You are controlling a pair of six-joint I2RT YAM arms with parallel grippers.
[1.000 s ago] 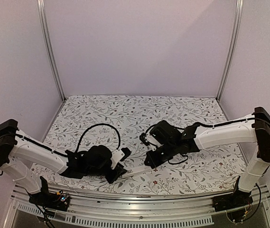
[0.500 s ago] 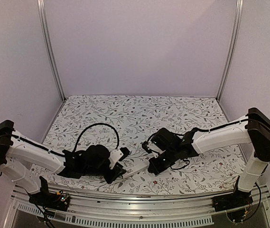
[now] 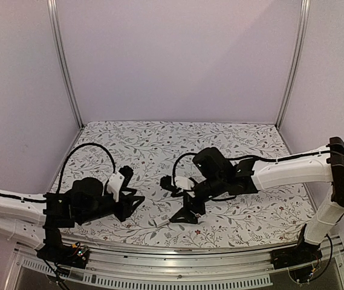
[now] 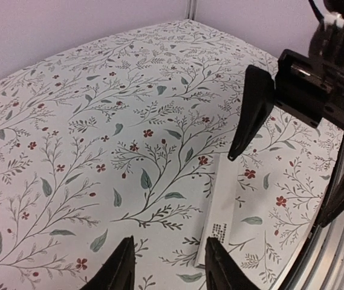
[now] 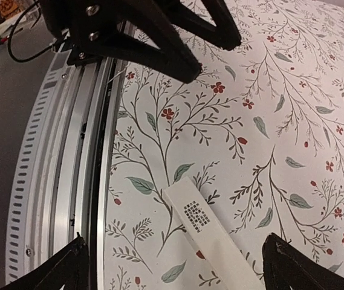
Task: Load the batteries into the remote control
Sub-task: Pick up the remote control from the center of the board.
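Alignment with the remote control is what the coming move is judged to turn on. The white bar is laid flat on the floral tablecloth, close to the near rail. In the top view its long axis is seen running diagonally from near-left to far-right, with the black patch at the end toward the left arm. The right gripper is poised above the other end, its fingers spread wide with the bar passing between them and nothing pinched. The left gripper is placed near the patch end, its fingers likewise parted and empty, with the bar ahead and off-centre. No batteries can be seen in any view.
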